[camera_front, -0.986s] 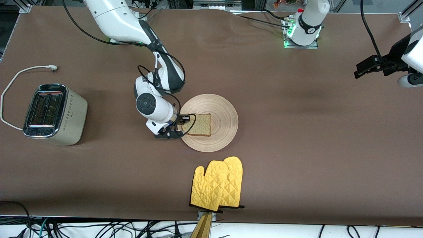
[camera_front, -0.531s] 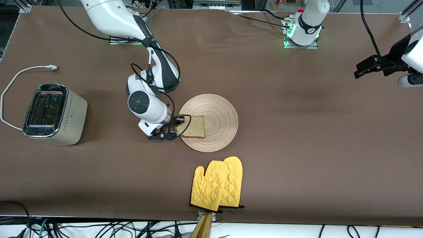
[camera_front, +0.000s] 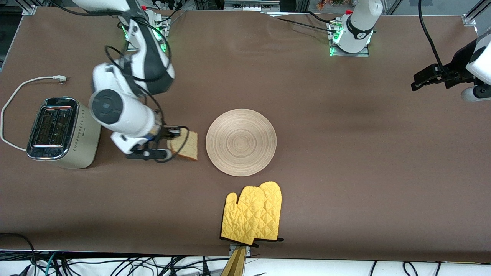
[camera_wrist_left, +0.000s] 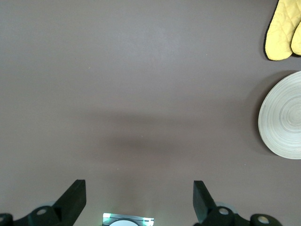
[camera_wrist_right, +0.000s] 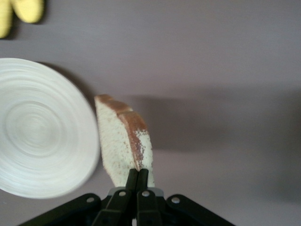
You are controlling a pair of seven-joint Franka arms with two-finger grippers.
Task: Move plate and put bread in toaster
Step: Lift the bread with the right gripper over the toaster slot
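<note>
The bread (camera_front: 185, 145) is being held by one edge in the right gripper (camera_front: 171, 142), whose fingers are pinched tight on the crust. The slice is being carried in the air over the bare tabletop (camera_front: 345, 153), between the toaster (camera_front: 61, 132) and the plate (camera_front: 241, 142), clear of both. In the right wrist view the bread (camera_wrist_right: 124, 141) is being seen edge-on, with its darker crust turned up, clamped between the two black fingers (camera_wrist_right: 132, 181) just beside the rim of the plate (camera_wrist_right: 42, 127).

The plate is lying flat and bare near the middle of the tabletop. The toaster is standing toward the right arm's end of the tabletop, its two slots facing up and its white cord (camera_front: 15, 96) trailing around it. A pair of yellow oven mitts (camera_front: 253, 212) is lying nearer to the front camera than the plate.

The left gripper (camera_wrist_left: 139, 202) is being held wide open with nothing in it, over the left arm's end of the tabletop, where that arm is waiting.
</note>
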